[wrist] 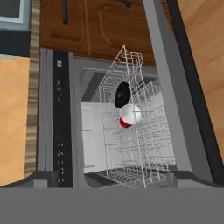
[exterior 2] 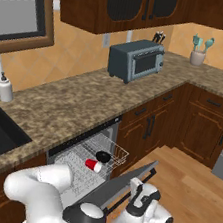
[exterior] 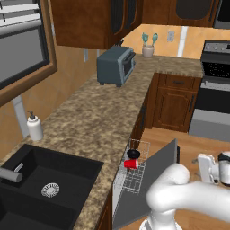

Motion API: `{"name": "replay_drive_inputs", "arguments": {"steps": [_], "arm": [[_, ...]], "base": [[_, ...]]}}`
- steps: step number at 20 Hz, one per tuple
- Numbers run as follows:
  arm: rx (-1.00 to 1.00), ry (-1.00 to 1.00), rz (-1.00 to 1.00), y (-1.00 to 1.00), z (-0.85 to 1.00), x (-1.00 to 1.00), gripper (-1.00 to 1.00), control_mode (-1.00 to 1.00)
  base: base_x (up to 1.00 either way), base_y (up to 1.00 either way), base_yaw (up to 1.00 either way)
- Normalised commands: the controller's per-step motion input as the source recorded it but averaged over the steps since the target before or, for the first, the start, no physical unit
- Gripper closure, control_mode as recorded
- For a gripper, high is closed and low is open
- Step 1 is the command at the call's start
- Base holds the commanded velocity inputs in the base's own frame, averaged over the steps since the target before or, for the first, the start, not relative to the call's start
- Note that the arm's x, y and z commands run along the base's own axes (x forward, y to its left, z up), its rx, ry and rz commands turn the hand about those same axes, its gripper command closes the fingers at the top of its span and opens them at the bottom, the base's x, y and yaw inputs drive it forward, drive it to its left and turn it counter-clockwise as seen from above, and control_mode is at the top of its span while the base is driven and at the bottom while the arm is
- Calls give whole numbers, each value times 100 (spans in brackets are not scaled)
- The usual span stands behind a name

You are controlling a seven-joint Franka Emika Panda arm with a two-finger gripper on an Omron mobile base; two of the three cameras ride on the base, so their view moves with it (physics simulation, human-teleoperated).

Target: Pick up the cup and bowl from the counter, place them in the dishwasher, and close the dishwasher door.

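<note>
The dishwasher [exterior 2: 77,151] stands open under the counter [exterior 2: 79,103], its grey wire rack [wrist: 144,144] pulled out. In the rack the red cup [exterior 2: 94,165] [exterior: 130,164] [wrist: 130,114] lies on its side. The black bowl [exterior 2: 103,156] [exterior: 133,154] [wrist: 123,94] sits right beside it. The dishwasher door [exterior 2: 117,187] [exterior: 155,179] [wrist: 168,87] is tilted partway up. My gripper [exterior 2: 139,189] [exterior: 204,167] [wrist: 116,181] hovers at the door's outer top edge, looking down over the rack. It is open and holds nothing.
A dark sink [exterior: 45,188] and a white soap dispenser [exterior: 34,126] sit at the counter's left. A grey toaster oven [exterior 2: 136,60] and a utensil pot [exterior 2: 197,56] stand further back. The stove [exterior: 214,90] is at right, with wooden floor [exterior 2: 192,196] beyond the door.
</note>
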Motion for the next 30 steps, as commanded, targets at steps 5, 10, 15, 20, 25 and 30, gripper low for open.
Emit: {"name": "replay_drive_inputs", "arguments": {"steps": [5,10,15,20,25,30], "arm": [[8,-1,15,0,-54,32,-100,-100],[26,7,7,-28,-50,19,-100,-100],[33,3,1,-10,-82,47,-100,-100],[43,0,8,-12,-98,58,-100,-100],[34,0,5,-33,-100,39,-100,-100],[18,0,2,-59,-100,31,-100,-100]], "base": [[0,0,0],[0,0,0],[0,0,0],[0,0,0],[0,0,0],[0,0,0]]}}
